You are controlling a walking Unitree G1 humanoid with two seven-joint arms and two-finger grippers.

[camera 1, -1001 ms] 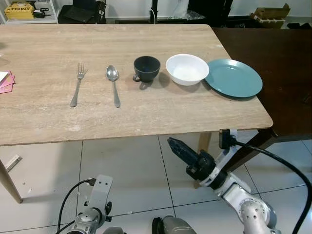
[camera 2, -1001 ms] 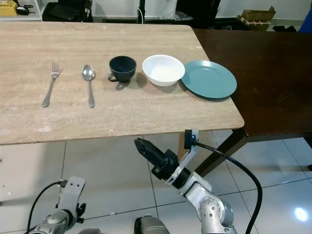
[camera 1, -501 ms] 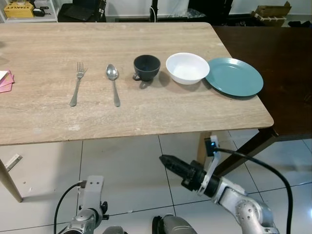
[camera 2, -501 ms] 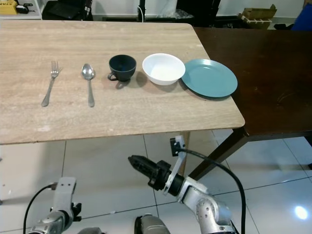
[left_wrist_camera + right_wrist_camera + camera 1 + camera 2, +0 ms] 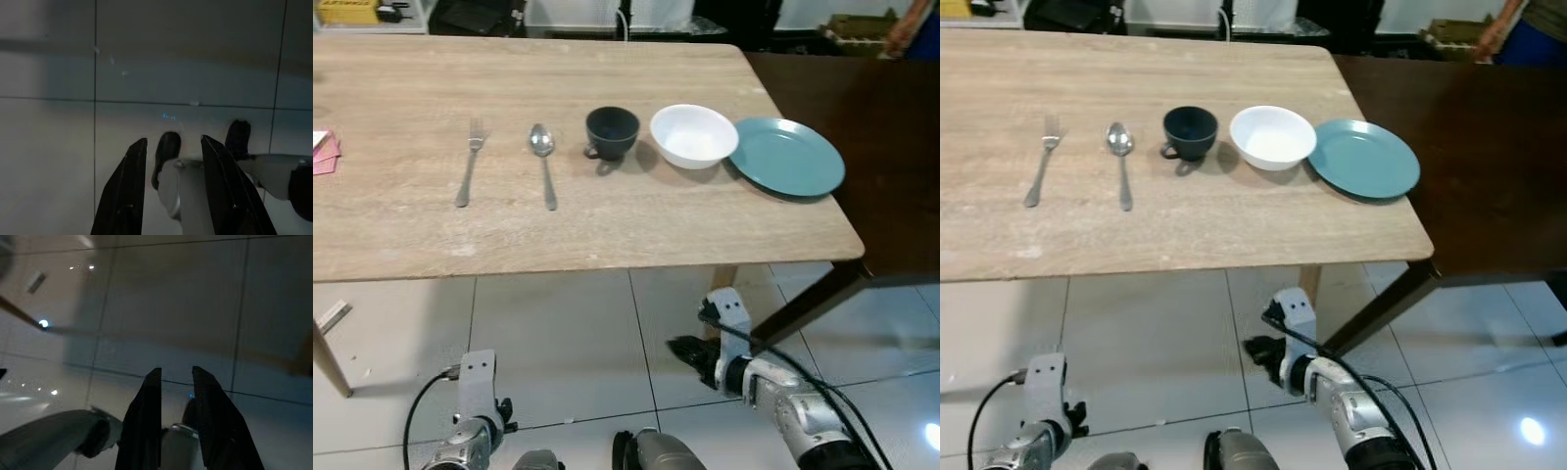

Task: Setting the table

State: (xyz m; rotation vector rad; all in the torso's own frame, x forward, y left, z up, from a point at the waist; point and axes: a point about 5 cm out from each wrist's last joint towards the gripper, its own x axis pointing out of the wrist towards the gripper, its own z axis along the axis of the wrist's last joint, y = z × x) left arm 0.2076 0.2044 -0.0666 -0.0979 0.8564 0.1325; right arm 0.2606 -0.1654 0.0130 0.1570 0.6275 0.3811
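Item: wooden table [image 5: 607,235], set in a row: fork [image 5: 468,174] at 9 o'clock, spoon [image 5: 544,164], dark cup [image 5: 612,131], white bowl [image 5: 693,135], teal plate [image 5: 787,158] at 3 o'clock.

Left gripper [image 5: 171,161] and right gripper [image 5: 175,382]: hanging over floor tiles, fingers parted, holding nothing.

Risk: your plate sits near the table's right edge; a careless nudge could tip it off.

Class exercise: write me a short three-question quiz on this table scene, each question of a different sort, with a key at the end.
1. True or false: the fork lies left of the spoon.
2. Which dish sits nearest the table's right end: A cup, B bowl, C plate?
3. Fill in: both grippers, left gripper and right gripper, hang below the table, empty, over the tiled ____.

Key: 1 true; 2 C; 3 floor.
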